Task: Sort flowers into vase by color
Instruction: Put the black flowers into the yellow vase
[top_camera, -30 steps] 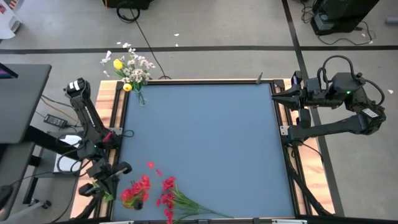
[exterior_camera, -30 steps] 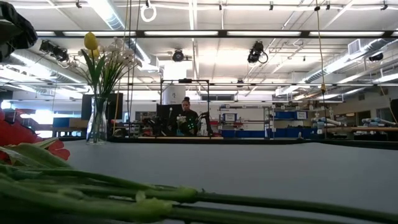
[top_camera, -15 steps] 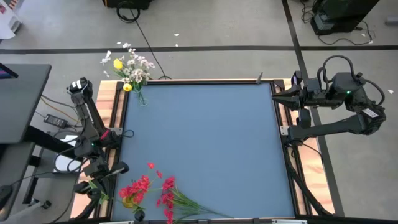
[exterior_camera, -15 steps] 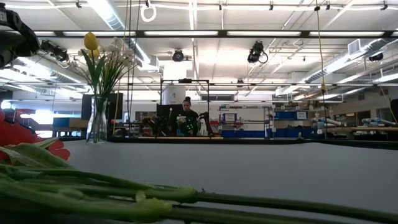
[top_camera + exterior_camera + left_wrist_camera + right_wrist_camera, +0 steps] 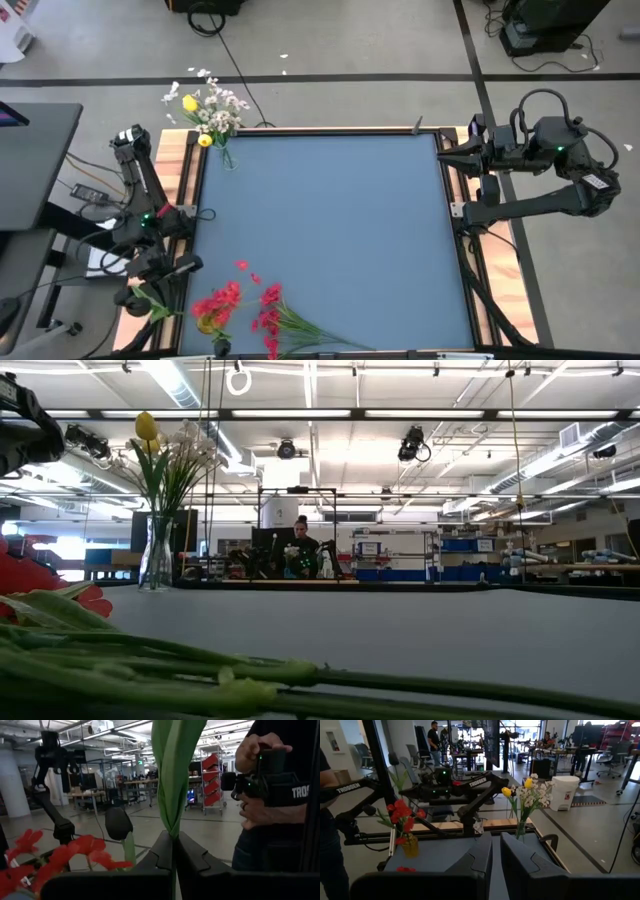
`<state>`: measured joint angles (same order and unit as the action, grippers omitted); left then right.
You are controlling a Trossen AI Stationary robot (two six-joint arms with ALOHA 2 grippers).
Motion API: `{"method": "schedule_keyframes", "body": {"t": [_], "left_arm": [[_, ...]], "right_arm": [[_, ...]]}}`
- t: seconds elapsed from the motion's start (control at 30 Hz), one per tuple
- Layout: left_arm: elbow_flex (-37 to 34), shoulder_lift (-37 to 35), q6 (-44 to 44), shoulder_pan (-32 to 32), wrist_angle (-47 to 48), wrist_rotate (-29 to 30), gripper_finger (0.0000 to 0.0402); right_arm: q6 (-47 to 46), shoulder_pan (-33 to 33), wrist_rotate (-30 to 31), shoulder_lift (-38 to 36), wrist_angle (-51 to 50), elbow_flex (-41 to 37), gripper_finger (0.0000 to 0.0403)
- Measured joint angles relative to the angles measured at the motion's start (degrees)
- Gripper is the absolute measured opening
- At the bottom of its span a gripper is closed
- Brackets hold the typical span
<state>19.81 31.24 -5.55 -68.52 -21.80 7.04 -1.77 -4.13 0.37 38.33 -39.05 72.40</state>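
A wide workshop with ceiling strip lights is stretching behind the blue worktop (image 5: 330, 230), and a person (image 5: 299, 546) is sitting far back at a desk. At the worktop's far left corner a clear vase (image 5: 226, 155) is standing upright, holding white sprays and yellow buds (image 5: 147, 426). Near the near left corner a yellow vase (image 5: 410, 846) is holding red blossoms (image 5: 222, 299), and a loose bunch of red flowers (image 5: 268, 318) is lying flat beside it, stems running right along the near edge, heads pointing left. The left gripper (image 5: 160, 286) is hanging just off the worktop's left edge, jaws closed on a green stem (image 5: 174, 780) that is standing upright between them. The right gripper (image 5: 450, 157) is waiting at the far right edge, jaws nearly together on nothing. A person's hand (image 5: 260, 812) is showing close behind the left arm.
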Motion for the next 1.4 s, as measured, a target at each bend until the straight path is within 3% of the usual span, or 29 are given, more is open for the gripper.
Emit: {"method": "schedule_keyframes", "body": {"t": [0.27, 0.63, 0.73, 0.97, 1.2, 1.4], "left_arm": [[-0.5, -0.1, 0.5, 0.6, 0.2, 0.2, 0.0009], [-9.7, -0.1, 5.0, 0.5, -8.9, -0.3, 0.001], [-11.0, -0.1, 4.9, 0.5, -10.6, -0.1, 0.0027], [-16.0, -0.1, 7.9, 0.5, -14.3, 3.2, 0.0135], [-15.8, -0.2, 9.6, 0.5, -16.1, 3.5, 0.0271], [-12.1, -0.8, 11.0, 0.5, -12.0, 0.8, 0.0349]], "right_arm": [[0.0, 0.0, 0.0, 0.0, 0.0, 0.0, 0.0048], [0.0, 0.0, 0.0, 0.0, 0.0, 0.0, 0.0048], [0.0, 0.0, 0.0, 0.0, 0.0, 0.0, 0.0048], [0.0, 0.0, 0.0, 0.0, 0.0, 0.0, 0.0048], [0.0, 0.0, 0.0, 0.0, 0.0, 0.0, 0.0048], [0.0, 0.0, 0.0, 0.0, 0.0, 0.0, 0.0048]]}}
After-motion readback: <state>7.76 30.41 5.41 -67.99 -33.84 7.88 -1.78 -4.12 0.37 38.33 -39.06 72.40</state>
